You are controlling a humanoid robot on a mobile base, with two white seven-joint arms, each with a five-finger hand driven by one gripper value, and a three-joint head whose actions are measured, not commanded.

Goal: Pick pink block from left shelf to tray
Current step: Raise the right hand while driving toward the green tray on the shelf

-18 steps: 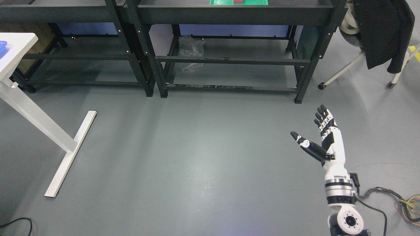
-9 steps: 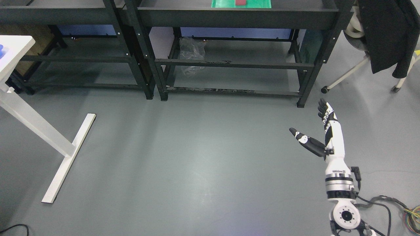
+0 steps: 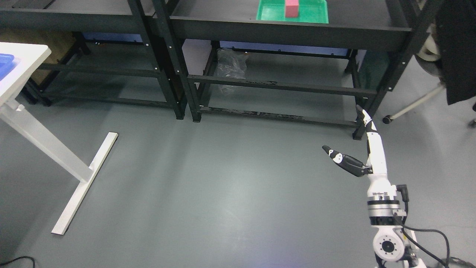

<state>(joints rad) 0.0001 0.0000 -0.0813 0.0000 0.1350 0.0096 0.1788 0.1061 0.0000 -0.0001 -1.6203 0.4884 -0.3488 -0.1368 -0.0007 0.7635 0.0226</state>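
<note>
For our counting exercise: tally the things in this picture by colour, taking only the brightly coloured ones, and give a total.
Pink: 1, the pink block
Green: 1, the green tray that the block stands in
Blue: 1, the blue bin on the white table at the left edge
Total: 3

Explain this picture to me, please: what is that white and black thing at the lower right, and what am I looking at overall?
It is the robot's right hand, seen from a camera on the robot's own head looking down at a grey floor. The fingers are stretched out and hold nothing. Ahead stand dark metal shelves. On the top of one sits a green tray with a pink block in it. A white table shows at the left. The left hand is out of view.
</note>
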